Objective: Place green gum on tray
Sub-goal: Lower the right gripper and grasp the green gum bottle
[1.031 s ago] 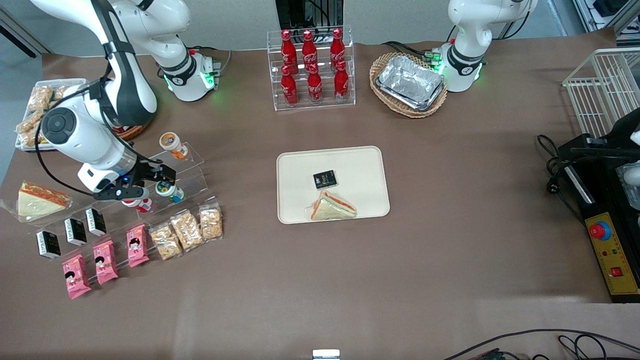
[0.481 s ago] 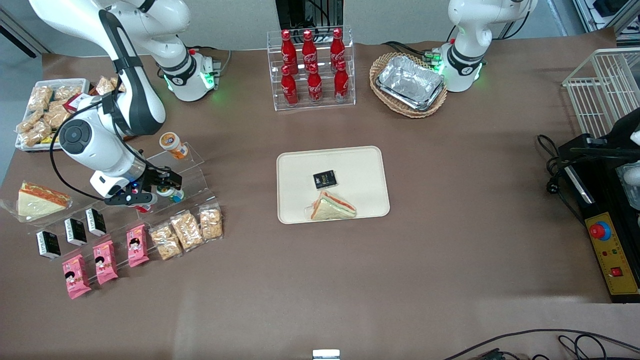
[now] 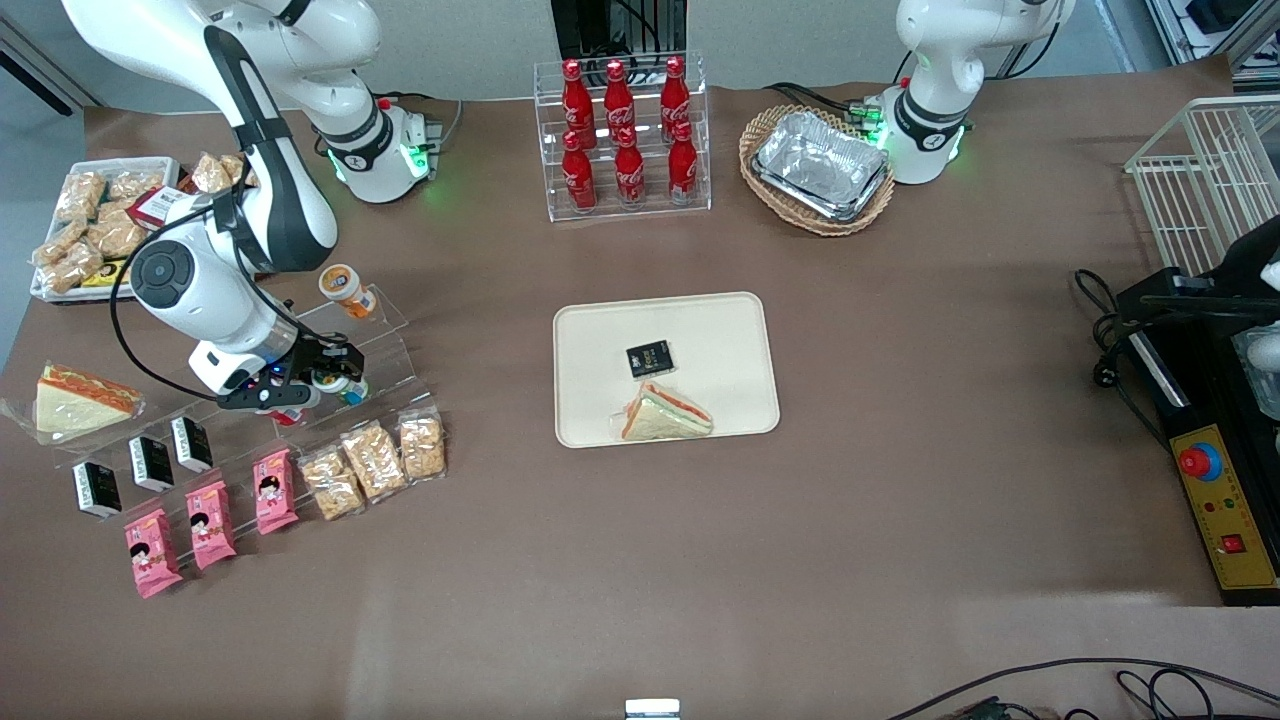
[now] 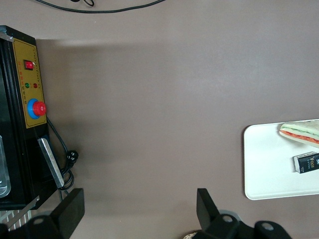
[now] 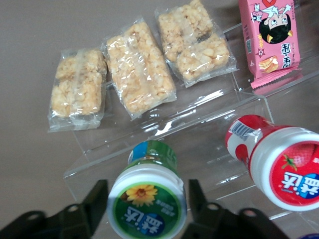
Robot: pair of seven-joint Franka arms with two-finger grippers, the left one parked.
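Note:
The green gum (image 5: 147,201) is a white-teal bottle with a green-rimmed lid and a yellow flower on it. It lies on the middle step of a clear acrylic stand (image 3: 390,340). In the front view the green gum (image 3: 342,384) is half covered by the hand. My right gripper (image 5: 145,199) is open, and its black fingers (image 5: 97,196) stand close on either side of the lid. In the front view the gripper (image 3: 325,378) is low over the stand. The beige tray (image 3: 720,320) lies mid-table and holds a sandwich (image 3: 665,412) and a black packet (image 3: 649,358).
A red-lidded gum (image 5: 284,169) lies beside the green one. An orange-lidded gum (image 3: 345,288) is on the stand's top step. Rice-cracker packs (image 5: 139,69), pink snack packs (image 3: 210,525) and black boxes (image 3: 150,462) lie nearer the camera. Cola bottles (image 3: 622,140) and a foil tray (image 3: 820,165) stand farther back.
My right gripper has come down around the green gum. The gum and everything else stay in place.

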